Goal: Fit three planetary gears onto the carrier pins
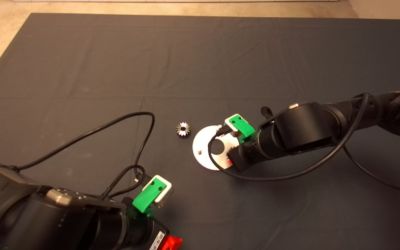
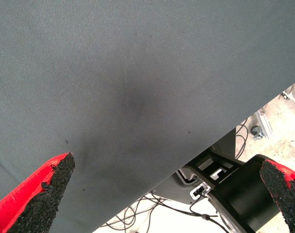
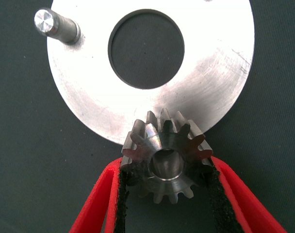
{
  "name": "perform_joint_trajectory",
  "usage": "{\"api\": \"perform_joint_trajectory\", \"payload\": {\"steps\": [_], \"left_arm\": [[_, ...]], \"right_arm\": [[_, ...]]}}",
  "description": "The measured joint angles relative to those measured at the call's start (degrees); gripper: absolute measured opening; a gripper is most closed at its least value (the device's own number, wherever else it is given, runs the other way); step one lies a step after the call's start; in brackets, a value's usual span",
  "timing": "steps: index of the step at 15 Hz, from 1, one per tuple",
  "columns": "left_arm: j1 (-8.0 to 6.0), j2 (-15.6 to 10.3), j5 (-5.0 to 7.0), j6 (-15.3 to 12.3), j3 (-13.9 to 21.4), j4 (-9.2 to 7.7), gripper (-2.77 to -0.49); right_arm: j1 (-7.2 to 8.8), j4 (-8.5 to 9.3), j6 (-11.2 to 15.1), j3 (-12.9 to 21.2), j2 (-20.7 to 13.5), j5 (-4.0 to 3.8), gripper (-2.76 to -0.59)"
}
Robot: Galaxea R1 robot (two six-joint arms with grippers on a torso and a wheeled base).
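The silver disc [image 1: 205,146] lies on the dark mat with its pins upright; one carrier pin [image 3: 55,24] shows clearly in the right wrist view. My right gripper [image 3: 167,165] hangs over the disc's right rim [image 1: 228,158], shut on a planetary gear [image 3: 167,160]. The gear sits at the disc's [image 3: 210,73] edge, and no pin can be made out in its bore. A second gear [image 1: 183,129] lies flat on the mat just left of the disc. No third gear is in view. My left gripper [image 1: 168,243] waits open and empty at the lower left [image 2: 164,194].
A black cable [image 1: 123,121] from the left arm loops over the mat left of the loose gear. Another cable [image 1: 273,177] hangs from the right arm near the disc. The mat's front edge [image 2: 196,160] and the floor show in the left wrist view.
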Motion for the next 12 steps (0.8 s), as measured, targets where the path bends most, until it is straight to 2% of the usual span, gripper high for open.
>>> {"api": "perform_joint_trajectory", "payload": {"steps": [2, 8, 12], "left_arm": [[0.0, 0.0, -0.02, 0.0, 0.0, 0.01, -0.49], [0.0, 0.0, 0.0, 0.0, 0.0, 0.01, -0.49], [0.0, 0.0, 0.02, 0.0, 0.0, 0.0, -0.49]], "right_arm": [[-0.06, 0.01, -0.1, -0.7, 0.0, 0.29, -2.37], [-0.22, 0.01, -0.4, -1.0, 0.2, 0.24, -2.37], [-0.22, 0.01, -0.5, -1.3, 0.8, -0.37, -2.37]]}}
